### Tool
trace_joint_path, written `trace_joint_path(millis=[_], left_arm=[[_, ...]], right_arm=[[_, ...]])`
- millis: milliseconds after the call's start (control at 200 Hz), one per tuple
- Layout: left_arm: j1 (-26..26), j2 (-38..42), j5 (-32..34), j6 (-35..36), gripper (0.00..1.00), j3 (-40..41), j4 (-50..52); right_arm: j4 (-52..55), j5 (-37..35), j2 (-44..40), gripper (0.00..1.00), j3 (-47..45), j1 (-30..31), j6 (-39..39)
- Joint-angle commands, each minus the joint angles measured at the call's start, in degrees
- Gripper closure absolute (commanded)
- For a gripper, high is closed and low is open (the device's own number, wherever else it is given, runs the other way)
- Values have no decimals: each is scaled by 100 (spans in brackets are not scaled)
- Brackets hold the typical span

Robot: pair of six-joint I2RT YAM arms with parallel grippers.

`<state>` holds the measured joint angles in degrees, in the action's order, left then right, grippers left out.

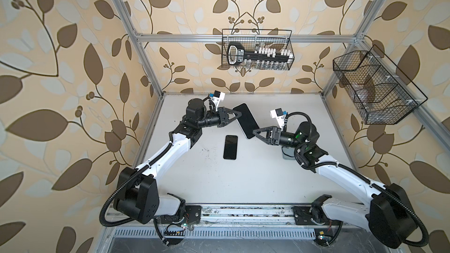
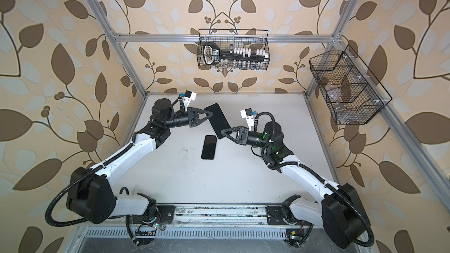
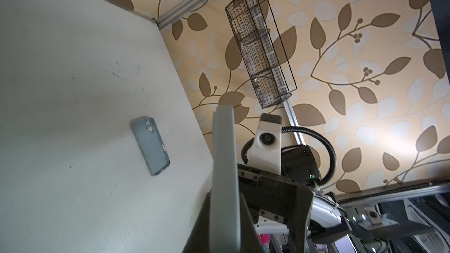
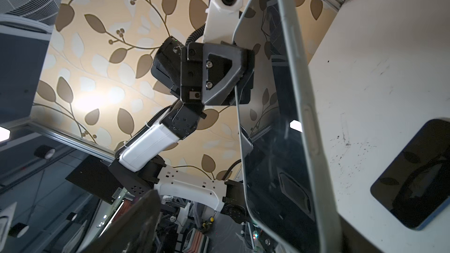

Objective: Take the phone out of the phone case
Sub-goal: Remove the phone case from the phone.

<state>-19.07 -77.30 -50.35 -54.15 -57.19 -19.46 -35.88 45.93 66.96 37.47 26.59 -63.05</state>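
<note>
Centre frame, the left end effector (image 1: 235, 115) clamps a large black-screened, pale-rimmed phone (image 1: 246, 120) aloft. The right end effector (image 1: 255, 132) gapes beside the phone's lower end. Upper centre, the label on the black plastic tool (image 1: 235, 53) is illegible.

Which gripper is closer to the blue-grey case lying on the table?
Right. The right gripper is by the raised phone's near end, its wrist above the case. The left gripper grips that phone's far end, farther from the case.
</note>
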Motion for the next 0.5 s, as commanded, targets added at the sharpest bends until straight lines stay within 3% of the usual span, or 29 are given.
trace_joint_path(millis=[0, 500], left_arm=[[35, 285, 731, -653, 100, 98, -1238], [35, 864, 1506, -1159, 100, 639, -1534]], right_arm=[[-219, -91, -191, 7, -167, 3, 23], [-397, -667, 108, 21, -101, 198, 332]])
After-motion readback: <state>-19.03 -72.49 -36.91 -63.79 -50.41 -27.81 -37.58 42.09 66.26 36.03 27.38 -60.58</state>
